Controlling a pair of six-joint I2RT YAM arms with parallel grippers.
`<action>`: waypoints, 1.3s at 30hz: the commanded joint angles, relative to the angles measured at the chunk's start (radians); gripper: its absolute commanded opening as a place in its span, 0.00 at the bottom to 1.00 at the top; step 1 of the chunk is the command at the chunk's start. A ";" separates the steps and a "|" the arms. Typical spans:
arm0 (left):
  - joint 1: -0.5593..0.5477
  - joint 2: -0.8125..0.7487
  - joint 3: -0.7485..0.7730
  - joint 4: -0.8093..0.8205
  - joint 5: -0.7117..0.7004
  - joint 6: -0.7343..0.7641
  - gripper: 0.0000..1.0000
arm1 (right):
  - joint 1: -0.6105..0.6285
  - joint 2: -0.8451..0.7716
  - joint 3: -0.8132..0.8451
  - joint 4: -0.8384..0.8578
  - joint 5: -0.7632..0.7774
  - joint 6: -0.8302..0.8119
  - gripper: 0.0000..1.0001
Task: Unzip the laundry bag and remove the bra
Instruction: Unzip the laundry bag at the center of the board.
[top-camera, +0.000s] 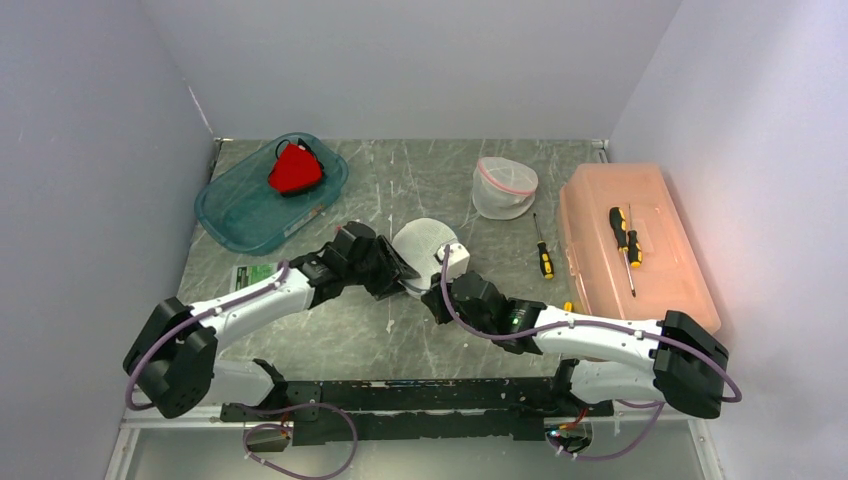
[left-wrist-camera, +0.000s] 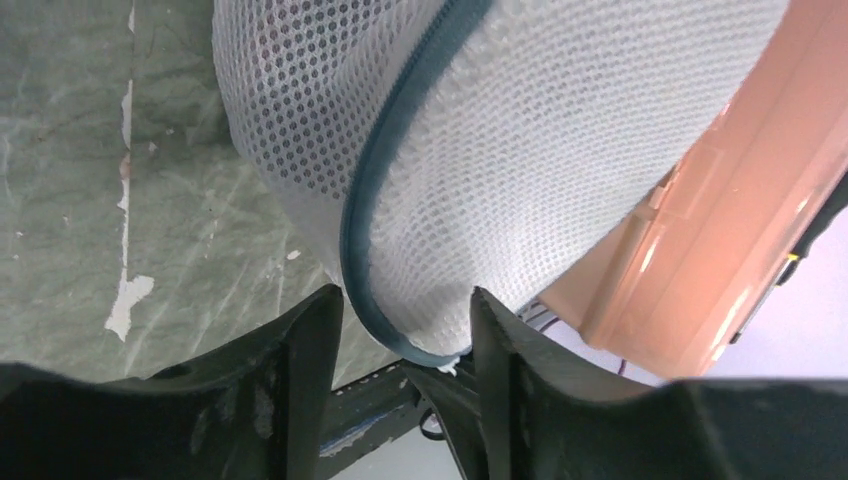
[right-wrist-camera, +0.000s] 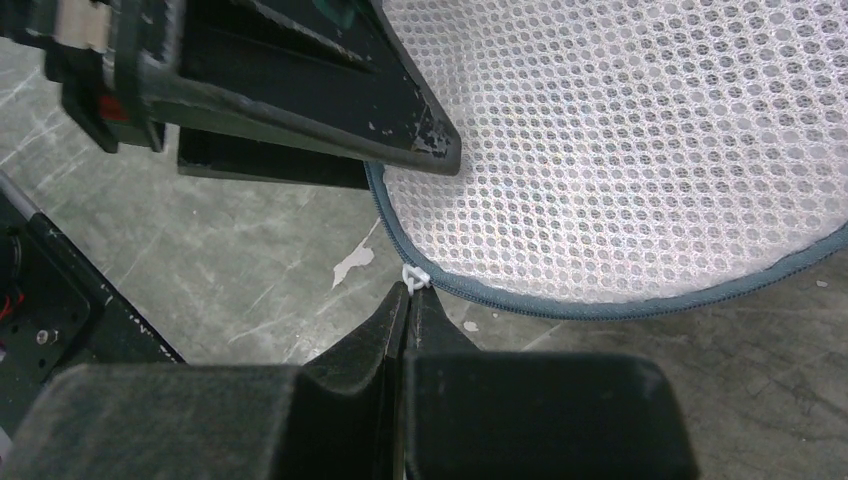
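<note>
Nearest to us, the right gripper is pressed fully closed. The small white zipper pull sits exactly at its tips, so we judge that it pinches this tab. The pull is tiny and smooth and can slip out easily. The hold should be on the tab itself, and the pulling should follow the curve of the grey-blue zipper, not go away from it.

Just beyond lies the laundry bag, a white mesh dome in the middle of the table, at the tips of both grippers. It looks light and soft, with a little springy padding. We think it will slide or fold if only one side is pulled, so it needs a counter-hold.

The left gripper reaches in from the left with its jaws apart. The zippered rim of the bag is between them, not yet squeezed as far as we can tell. The bra we cannot see through the mesh.
</note>
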 joint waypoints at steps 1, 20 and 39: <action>-0.003 0.031 0.045 0.027 -0.028 0.001 0.45 | 0.004 -0.010 0.037 0.009 -0.016 -0.014 0.00; 0.112 0.105 0.144 -0.016 0.207 0.294 0.03 | -0.076 -0.076 0.102 -0.266 0.099 0.032 0.00; 0.202 0.201 0.262 -0.078 0.361 0.613 0.03 | -0.146 -0.220 -0.039 -0.154 0.064 -0.011 0.00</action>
